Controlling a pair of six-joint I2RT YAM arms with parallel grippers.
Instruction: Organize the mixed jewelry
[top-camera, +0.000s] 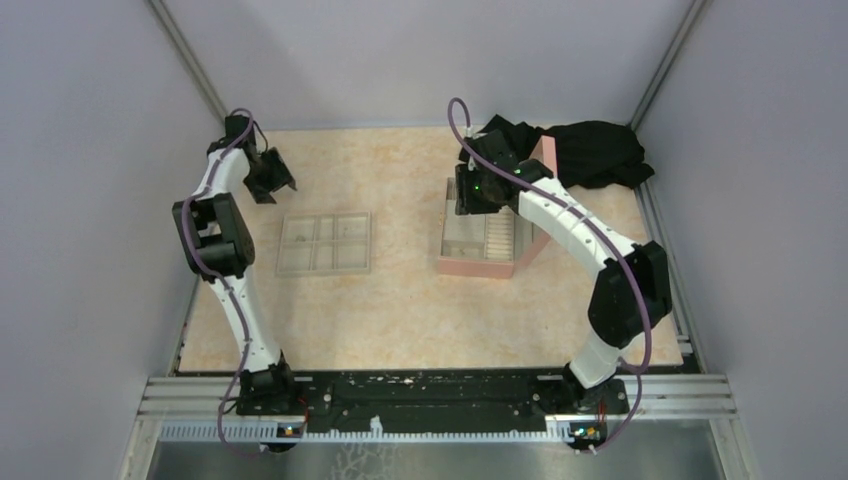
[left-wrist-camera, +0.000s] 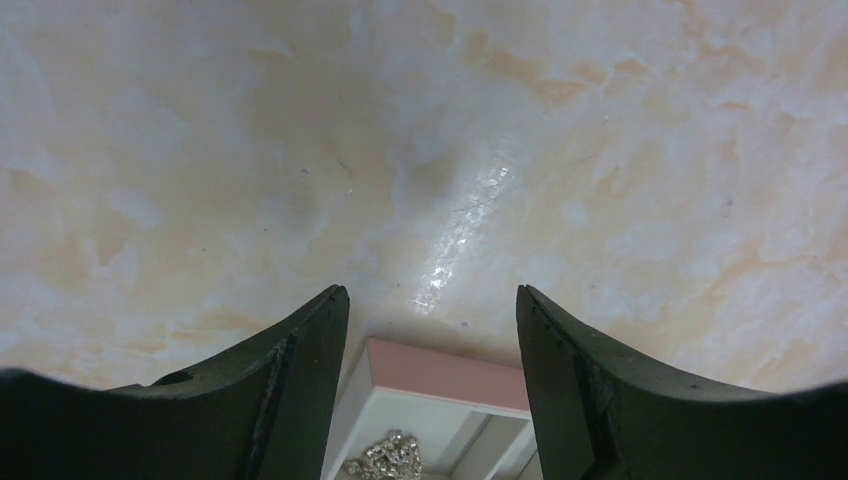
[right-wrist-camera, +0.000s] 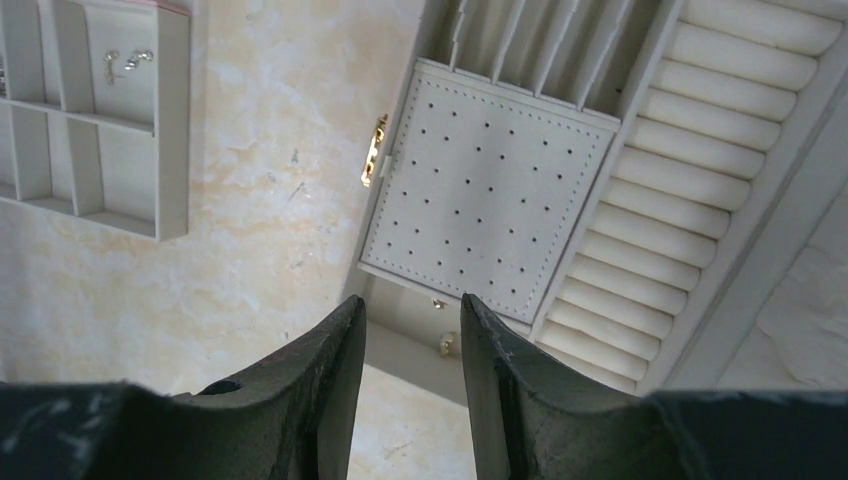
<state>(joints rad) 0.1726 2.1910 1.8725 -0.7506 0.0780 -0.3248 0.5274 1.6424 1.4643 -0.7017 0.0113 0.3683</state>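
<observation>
The table (top-camera: 400, 320) carries a black cloth (top-camera: 590, 150) at its far right, an open pink box (top-camera: 475, 268) just before the cloth, and a grey tray (top-camera: 300, 258) well to the box's left. The left gripper (left-wrist-camera: 432, 290) hangs by the tray's far left corner, fingers wide apart and empty. The right gripper (right-wrist-camera: 410, 305) hovers over the box, fingers narrowly apart, holding nothing. Of the jewelry (right-wrist-camera: 125, 62), two silvery specks lie in a tray compartment. A glinting cluster (left-wrist-camera: 385, 458) sits in a pale, pink-edged compartment below the left gripper, and a gold speck (right-wrist-camera: 447, 345) lies in the box just past the right fingertips.
</observation>
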